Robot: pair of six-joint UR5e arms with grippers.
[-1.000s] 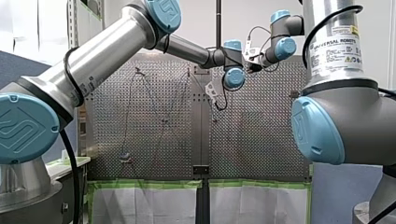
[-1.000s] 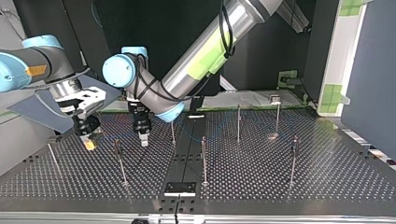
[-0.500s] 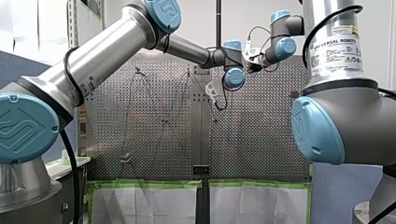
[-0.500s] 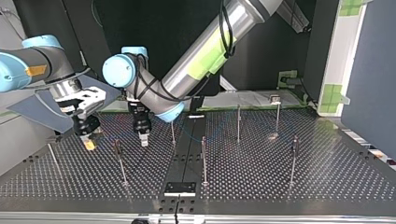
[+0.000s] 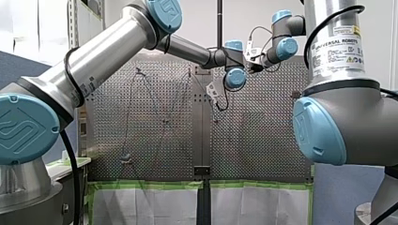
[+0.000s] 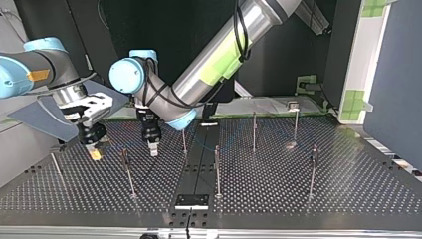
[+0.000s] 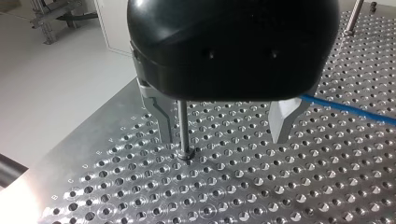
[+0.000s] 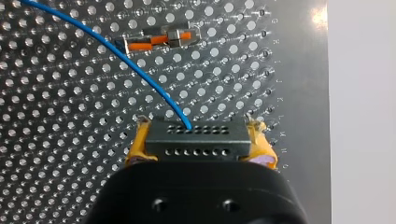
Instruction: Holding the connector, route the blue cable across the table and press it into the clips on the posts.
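Perforated desk (image 6: 298, 189) all round. Our right pincer (image 6: 95, 153), left in the top view, clamps the connector (image 8: 196, 136); the cable (image 8: 140, 70) trails off it. Our left pincer (image 7: 224, 130) gapes around a post (image 7: 183, 126). We should keep the cable taut and seat it squarely in the clip (image 8: 163, 39).

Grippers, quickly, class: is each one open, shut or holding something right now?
Left gripper: open, empty, a post between its fingers.
Right gripper: shut on the connector of the blue cable.
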